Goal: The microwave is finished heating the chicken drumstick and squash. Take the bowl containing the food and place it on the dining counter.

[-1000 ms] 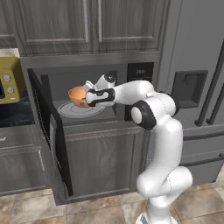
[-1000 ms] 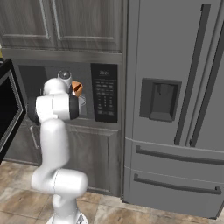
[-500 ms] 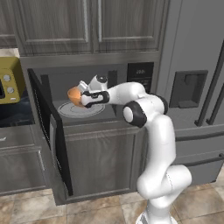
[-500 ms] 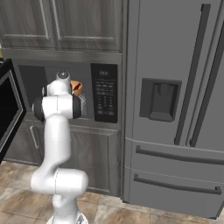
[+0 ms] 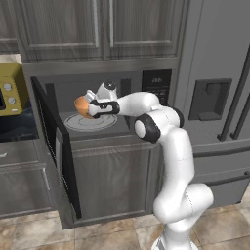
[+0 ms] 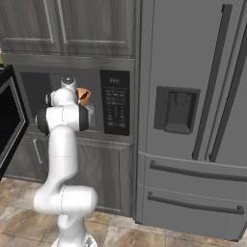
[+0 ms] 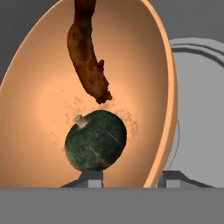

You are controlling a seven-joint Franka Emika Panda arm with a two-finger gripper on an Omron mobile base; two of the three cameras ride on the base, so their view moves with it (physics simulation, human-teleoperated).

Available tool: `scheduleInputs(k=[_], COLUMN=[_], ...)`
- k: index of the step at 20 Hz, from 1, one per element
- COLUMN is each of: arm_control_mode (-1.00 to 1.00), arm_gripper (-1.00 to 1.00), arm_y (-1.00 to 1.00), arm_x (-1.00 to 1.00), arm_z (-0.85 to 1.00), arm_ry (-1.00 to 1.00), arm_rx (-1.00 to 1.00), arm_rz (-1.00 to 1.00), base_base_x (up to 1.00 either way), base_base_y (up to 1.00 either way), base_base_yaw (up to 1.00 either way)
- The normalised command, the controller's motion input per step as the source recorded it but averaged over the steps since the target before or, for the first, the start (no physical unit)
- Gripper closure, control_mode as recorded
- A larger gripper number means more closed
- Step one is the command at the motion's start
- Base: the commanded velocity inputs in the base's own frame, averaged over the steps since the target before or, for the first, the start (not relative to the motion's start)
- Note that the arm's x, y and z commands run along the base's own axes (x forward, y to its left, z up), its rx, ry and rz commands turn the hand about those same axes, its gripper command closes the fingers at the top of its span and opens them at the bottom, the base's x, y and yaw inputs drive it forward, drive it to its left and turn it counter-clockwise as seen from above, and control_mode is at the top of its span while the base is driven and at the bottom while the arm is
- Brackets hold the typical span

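The microwave (image 5: pixel 156 86) stands with its door (image 5: pixel 54 146) swung open to the left. Inside it, the orange-tan bowl (image 5: pixel 80 104) sits tilted over the white turntable (image 5: pixel 93 123); the bowl (image 6: pixel 84 94) also peeks past the arm. My gripper (image 5: pixel 90 108) reaches into the cavity at the bowl's right edge. In the hand view my gripper (image 7: pixel 131 179) is open and straddles the bowl (image 7: pixel 43 100) rim, one fingertip (image 7: pixel 90 179) inside and the other outside against the wall. The chicken drumstick (image 7: pixel 87 57) and the squash (image 7: pixel 95 140) lie in the bowl. The dining counter is out of view.
A yellow toaster oven (image 5: pixel 10 90) stands on the worktop left of the microwave. The grey fridge (image 5: pixel 215 97) rises at the right, with wall cabinets (image 5: pixel 102 29) overhead. The open door juts out into the floor space on the left.
The jaws are still wide open around the bowl's rim. The hand has pushed further left into the microwave, and the bowl has shifted left with it.
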Motion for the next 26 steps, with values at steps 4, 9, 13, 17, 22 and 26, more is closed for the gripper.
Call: scheduleInputs(k=[4,9,13,17,22,26], arm_control_mode=[-1.0,-1.0,-1.0,-1.0,-1.0,-1.0], arm_gripper=[1.0,1.0,1.0,1.0,1.0,1.0], arm_y=[0.0,-0.08,-0.07,-0.09,-0.11,-0.23], arm_x=[-0.01,-0.19,-0.25,-0.36,-0.54,-0.85], arm_z=[0.0,0.0,0.0,0.0,0.0,0.0], arm_ry=[0.0,0.0,0.0,0.0,0.0,-0.06], arm_rx=[0.0,0.0,0.0,0.0,0.0,0.04], arm_rz=[0.0,0.0,0.0,0.0,0.0,0.01], base_base_x=[0.0,0.0,0.0,0.0,0.0,0.0], base_base_y=[0.0,0.0,0.0,0.0,0.0,0.0], base_base_yaw=[0.0,0.0,0.0,0.0,0.0,0.0])
